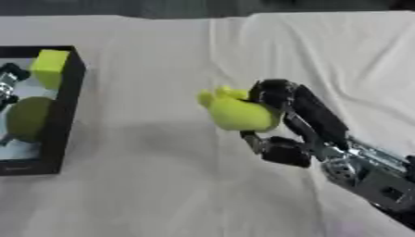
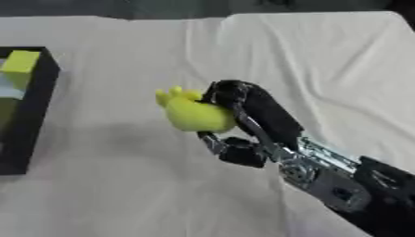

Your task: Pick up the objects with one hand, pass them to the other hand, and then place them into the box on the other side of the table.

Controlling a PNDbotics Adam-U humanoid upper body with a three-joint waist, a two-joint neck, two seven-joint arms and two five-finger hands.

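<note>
Black walls frame the box [image 1: 69, 111] at the left edge of the tabletop [image 1: 146, 185], which is covered with a pale, creased cloth. Inside the box a yellow-green block [image 1: 50, 68] is seen standing against the far right corner, and a darker olive rounded object [image 1: 28, 118] is seen lying nearer the middle; both rest on a light floor. At the box's left side, part of a dark and silver mechanism [image 1: 8, 83] is visible over the compartment; it is the left hand.

Near the middle of the tabletop, well apart from the box, a yellow-green toy [image 1: 236, 112] with small lobes on its upper left is held by the right hand [image 1: 279, 120]. The black fingers [image 1: 272, 90] are curled over the toy's far right side and the thumb [image 1: 253, 141] is brought up beneath it, so the toy is clamped between them. A soft shadow is cast on the cloth below and to the left of it. The right arm enters from the lower right corner.
</note>
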